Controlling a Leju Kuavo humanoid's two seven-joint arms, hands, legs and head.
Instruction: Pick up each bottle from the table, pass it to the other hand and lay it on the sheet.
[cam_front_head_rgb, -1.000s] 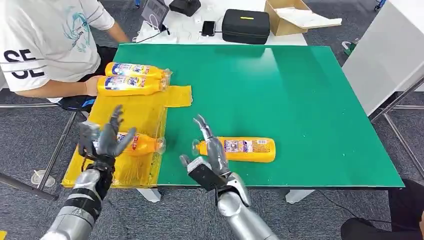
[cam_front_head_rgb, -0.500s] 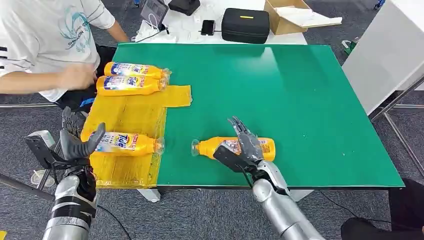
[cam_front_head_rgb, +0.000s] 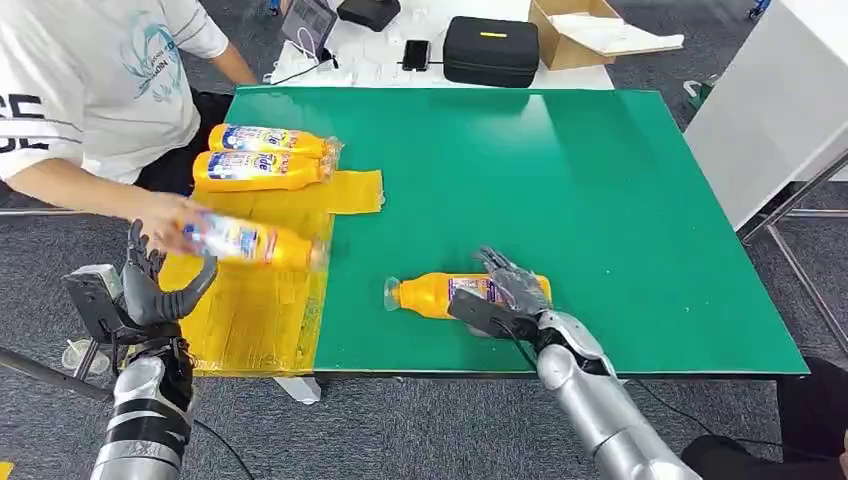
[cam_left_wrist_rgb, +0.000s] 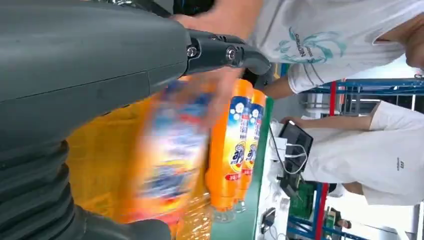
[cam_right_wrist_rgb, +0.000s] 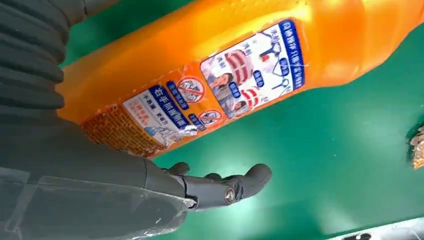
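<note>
Two bottles (cam_front_head_rgb: 262, 155) laid on the sheet (cam_front_head_rgb: 262, 300); one bottle on the table (cam_front_head_rgb: 468, 296) left; right hand (cam_front_head_rgb: 505, 300) spread over it; left hand (cam_front_head_rgb: 150, 290) wide, empty.

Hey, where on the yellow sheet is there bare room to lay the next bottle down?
The near part of the yellow sheet is bare, bordered by the left hand and the green mat. The far end is crowded: two bottles lie side by side there, and a person's hand holds a third bottle over the middle.
</note>
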